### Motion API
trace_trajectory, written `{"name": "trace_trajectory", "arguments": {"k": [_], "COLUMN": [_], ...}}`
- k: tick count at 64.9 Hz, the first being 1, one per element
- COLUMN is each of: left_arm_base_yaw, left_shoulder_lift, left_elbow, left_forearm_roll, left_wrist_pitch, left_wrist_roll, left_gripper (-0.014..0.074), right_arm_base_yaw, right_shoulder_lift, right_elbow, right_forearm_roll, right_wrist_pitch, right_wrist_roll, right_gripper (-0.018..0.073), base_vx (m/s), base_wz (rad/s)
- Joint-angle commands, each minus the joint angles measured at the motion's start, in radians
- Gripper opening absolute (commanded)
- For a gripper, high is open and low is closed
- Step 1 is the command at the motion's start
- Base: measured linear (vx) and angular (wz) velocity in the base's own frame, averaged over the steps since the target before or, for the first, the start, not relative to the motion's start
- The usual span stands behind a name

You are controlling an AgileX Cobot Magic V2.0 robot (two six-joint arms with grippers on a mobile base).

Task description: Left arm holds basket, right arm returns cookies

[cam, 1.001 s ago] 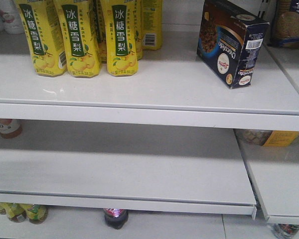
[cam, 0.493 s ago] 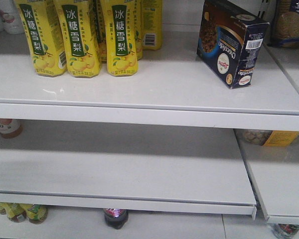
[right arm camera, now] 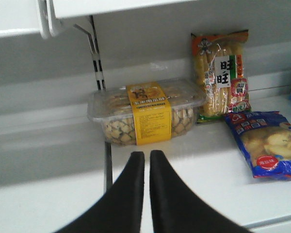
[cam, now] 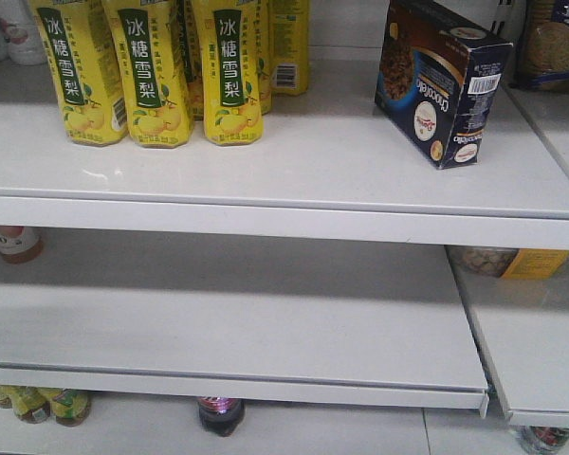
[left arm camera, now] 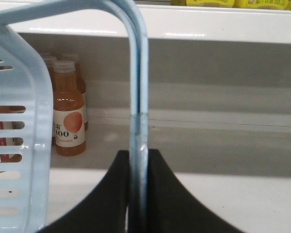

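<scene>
The dark navy cookies box [cam: 438,83] stands upright on the top shelf [cam: 322,180] at the right, barcode end facing out; no gripper touches it. My left gripper [left arm camera: 138,160] is shut on a thin loop handle [left arm camera: 137,87] of the light blue basket, whose slotted side [left arm camera: 17,145] fills the left of the left wrist view. My right gripper [right arm camera: 147,158] is shut and empty, its black fingers almost touching, held over a lower shelf in front of a clear tub with a yellow label [right arm camera: 145,114]. Neither arm shows in the front view.
Tall yellow drink bottles [cam: 147,71] stand at the top shelf's left. Orange juice bottles [left arm camera: 68,114] stand behind the basket. Snack bags [right arm camera: 220,73] and a blue bag [right arm camera: 266,143] lie right of the tub. A shelf bracket [right arm camera: 94,53] hangs above.
</scene>
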Motion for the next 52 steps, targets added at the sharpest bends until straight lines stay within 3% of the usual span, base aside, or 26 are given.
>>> {"name": "trace_trajectory", "arguments": {"k": [1, 52], "left_arm_base_yaw": [0.001, 0.001], "left_shoulder_lift": [-0.018, -0.018], "left_elbow": [-0.030, -0.030], "left_forearm_roll": [0.013, 0.013], "left_wrist_pitch": [-0.102, -0.102], "left_wrist_roll": [0.019, 0.019], "left_gripper": [-0.0003, -0.0003], "right_arm_base_yaw": [-0.001, -0.002], "right_shoulder_lift": [-0.014, -0.013], "right_elbow": [0.019, 0.018], "right_forearm_roll": [-0.009, -0.009], "right_wrist_pitch": [-0.049, -0.053], "right_wrist_roll": [-0.039, -0.056], "right_gripper": [-0.0006, -0.0006], "base_vx": [0.00, 0.00], "base_wz": [0.00, 0.00]}}
